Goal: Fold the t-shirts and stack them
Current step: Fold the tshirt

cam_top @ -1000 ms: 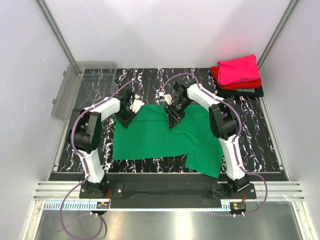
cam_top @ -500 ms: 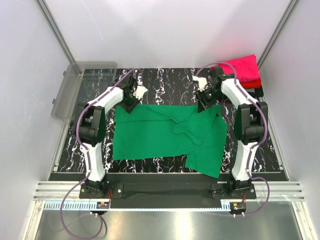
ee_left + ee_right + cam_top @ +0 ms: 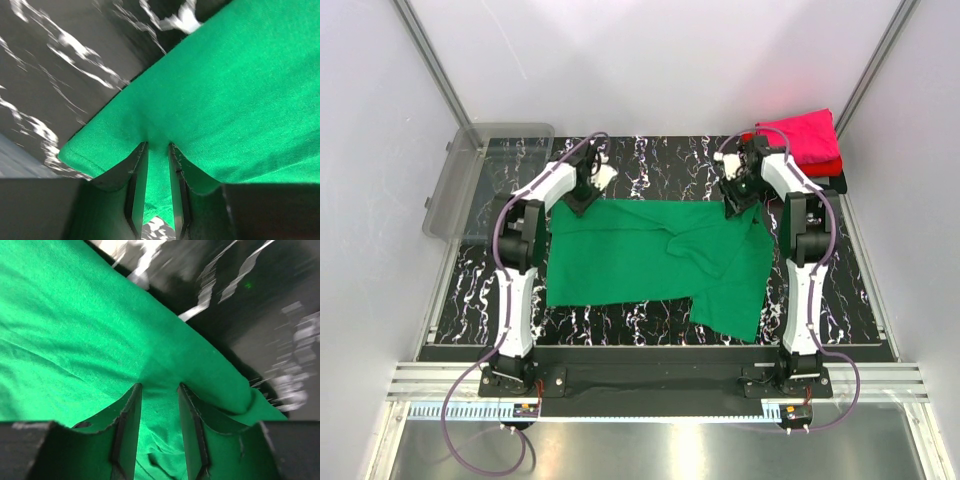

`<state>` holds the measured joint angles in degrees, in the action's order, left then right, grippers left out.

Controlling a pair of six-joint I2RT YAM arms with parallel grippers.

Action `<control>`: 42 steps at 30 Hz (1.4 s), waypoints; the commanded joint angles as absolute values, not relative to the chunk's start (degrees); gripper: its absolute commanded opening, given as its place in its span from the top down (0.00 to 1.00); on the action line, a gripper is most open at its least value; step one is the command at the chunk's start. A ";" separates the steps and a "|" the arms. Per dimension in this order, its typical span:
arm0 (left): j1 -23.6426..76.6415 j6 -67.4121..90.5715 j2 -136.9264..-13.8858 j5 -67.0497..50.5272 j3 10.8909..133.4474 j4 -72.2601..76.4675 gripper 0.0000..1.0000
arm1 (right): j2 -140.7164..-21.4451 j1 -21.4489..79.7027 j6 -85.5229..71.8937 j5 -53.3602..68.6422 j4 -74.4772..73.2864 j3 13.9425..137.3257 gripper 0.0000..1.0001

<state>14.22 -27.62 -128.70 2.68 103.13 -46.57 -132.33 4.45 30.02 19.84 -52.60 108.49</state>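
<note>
A bright green t-shirt point(image 3: 630, 255) lies spread across the middle of the black marbled table. Its far edge is stretched straight and its right part is rumpled. My left gripper point(image 3: 582, 204) is part open and presses on the shirt near its far left corner, and green cloth point(image 3: 240, 100) fills the gap between the jaws of this gripper point(image 3: 157, 150). My right gripper point(image 3: 744, 206) is part open and presses on the cloth near the far right corner. At the back right a folded magenta-pink t-shirt point(image 3: 800, 138) lies on a red one point(image 3: 820, 166), over a black one point(image 3: 835, 183).
A clear grey plastic bin point(image 3: 455, 185) stands tilted at the table's far left edge. White walls and metal frame posts close in the table on three sides. Both arm bases sit on the rail at the near edge.
Both grippers have moved toward the far edge and apart, the right one far to the right. They have drawn the shirt's far edge out straight.
</note>
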 commanded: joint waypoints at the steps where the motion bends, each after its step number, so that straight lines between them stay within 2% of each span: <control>1: 13.45 -29.53 -133.94 6.15 110.81 -48.16 0.72 | -137.80 2.91 31.11 13.98 -50.62 116.16 0.57; 10: 13.62 -31.37 -144.40 8.79 130.41 -49.75 0.68 | -151.34 2.02 32.43 14.23 -57.29 139.01 0.56; 15: 14.50 -32.78 -145.81 10.45 134.39 -44.85 0.63 | -151.79 1.93 31.73 14.33 -58.89 140.19 0.57; 19: 14.68 -33.48 -145.55 11.69 134.03 -42.37 0.53 | -150.65 1.67 30.85 13.36 -58.89 136.25 0.56; 30: 14.68 -33.31 -142.65 14.06 126.48 -38.16 0.51 | -143.97 1.58 29.97 12.04 -58.45 127.10 0.56; 33: 14.76 -30.59 -139.41 14.15 125.95 -36.92 0.51 | -143.18 1.67 29.62 11.69 -58.36 129.62 0.56; 37: 15.91 -28.74 -127.91 13.54 120.78 -37.18 0.50 | -139.41 2.63 30.06 12.92 -58.62 131.66 0.55; 41: 17.14 -29.53 -113.67 9.94 101.50 -37.87 0.51 | -129.13 2.64 32.07 18.96 -58.45 125.44 0.53; 42: 17.14 -29.53 -108.94 8.02 98.12 -38.66 0.51 | -127.02 2.72 32.60 20.38 -58.19 119.33 0.53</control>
